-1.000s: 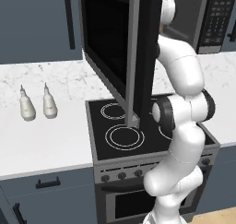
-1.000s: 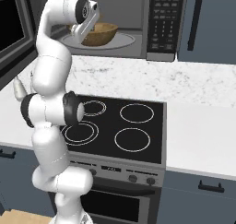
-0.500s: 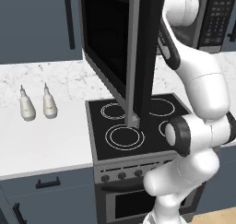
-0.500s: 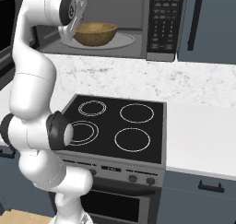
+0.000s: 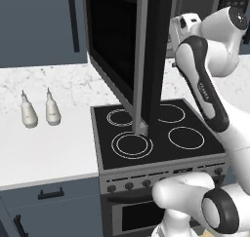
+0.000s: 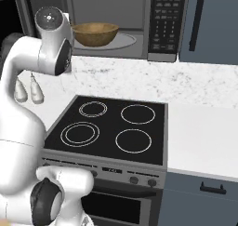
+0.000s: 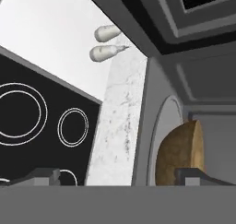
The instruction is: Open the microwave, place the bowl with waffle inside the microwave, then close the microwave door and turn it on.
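Two pale bottles [image 5: 39,112] stand side by side on my white bench [image 5: 44,153], left of the black stove [image 5: 156,133] with four rings.

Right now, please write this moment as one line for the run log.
stage: bowl placed | bowl: on turntable inside microwave | microwave door: open | gripper: open, holding nothing | next: close door

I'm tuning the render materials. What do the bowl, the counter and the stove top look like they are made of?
Bowl: looks like wood, matte brown with faint grain, though the rendering leaves it open.
Counter: smooth solid surface, plain white with no veining, low gloss.
Stove top: smooth black glass or ceramic, flat with thin white printed rings.
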